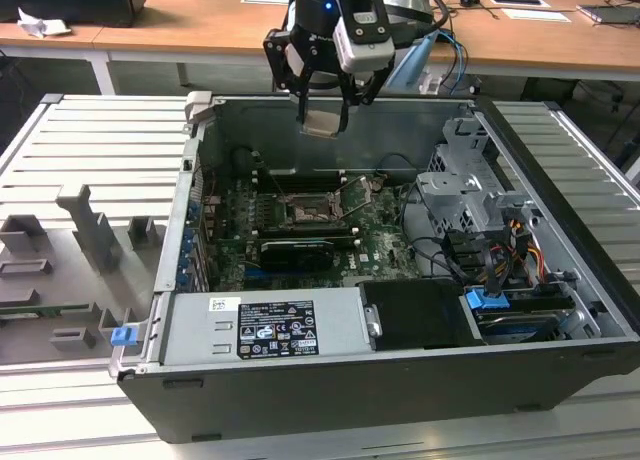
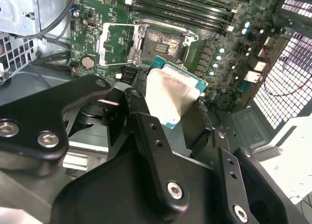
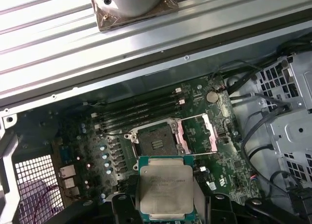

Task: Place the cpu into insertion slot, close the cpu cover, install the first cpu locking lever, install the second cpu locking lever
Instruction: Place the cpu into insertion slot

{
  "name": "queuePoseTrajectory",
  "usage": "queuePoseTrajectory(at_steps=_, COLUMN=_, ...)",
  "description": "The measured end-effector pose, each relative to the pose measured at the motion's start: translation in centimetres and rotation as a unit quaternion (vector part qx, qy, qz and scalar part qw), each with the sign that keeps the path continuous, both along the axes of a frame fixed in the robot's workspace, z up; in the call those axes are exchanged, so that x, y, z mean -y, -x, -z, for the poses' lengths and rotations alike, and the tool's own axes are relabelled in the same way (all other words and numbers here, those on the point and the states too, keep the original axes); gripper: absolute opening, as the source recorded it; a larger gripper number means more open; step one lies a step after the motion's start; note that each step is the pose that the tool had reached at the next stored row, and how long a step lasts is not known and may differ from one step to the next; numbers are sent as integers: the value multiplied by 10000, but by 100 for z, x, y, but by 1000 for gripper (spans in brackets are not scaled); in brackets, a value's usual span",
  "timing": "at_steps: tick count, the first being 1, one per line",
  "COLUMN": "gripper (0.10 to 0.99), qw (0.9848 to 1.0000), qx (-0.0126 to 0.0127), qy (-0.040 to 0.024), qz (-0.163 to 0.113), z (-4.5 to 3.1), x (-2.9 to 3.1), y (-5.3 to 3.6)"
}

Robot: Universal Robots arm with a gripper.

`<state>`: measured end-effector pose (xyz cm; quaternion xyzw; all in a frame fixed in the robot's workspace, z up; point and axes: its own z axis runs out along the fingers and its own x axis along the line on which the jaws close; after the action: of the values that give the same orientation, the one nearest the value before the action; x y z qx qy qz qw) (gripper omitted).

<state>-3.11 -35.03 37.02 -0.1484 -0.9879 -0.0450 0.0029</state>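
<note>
My gripper (image 1: 322, 108) hangs above the open computer case, shut on the cpu (image 1: 322, 121), a thin silver-beige square chip with a green edge. Both wrist views show the cpu (image 2: 171, 95) (image 3: 165, 187) held flat between the black fingers (image 2: 146, 131), a good way above the board. The insertion slot (image 1: 304, 213) (image 2: 163, 43) (image 3: 156, 140) lies bare and dark on the green motherboard, below the cpu. Its cpu cover (image 2: 105, 46) (image 3: 210, 136), a silver frame plate, is swung open to one side of the slot.
Long black memory slots (image 3: 139, 112) run beside the socket. A grey drive cage (image 1: 465, 195) with cables fills the exterior view's right of the case, and a power supply (image 1: 265, 325) sits at the front. A grey moulded tray (image 1: 70, 270) lies on the exterior view's left.
</note>
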Motion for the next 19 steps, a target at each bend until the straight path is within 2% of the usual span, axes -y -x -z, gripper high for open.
queuePoseTrajectory(at_steps=11, gripper=529, qw=9988, qx=0, qy=-1, qz=479, z=5, x=-2, y=1)
queuePoseTrajectory(at_steps=19, gripper=529, qw=9967, qx=0, qy=0, qz=813, z=7, x=-2, y=1)
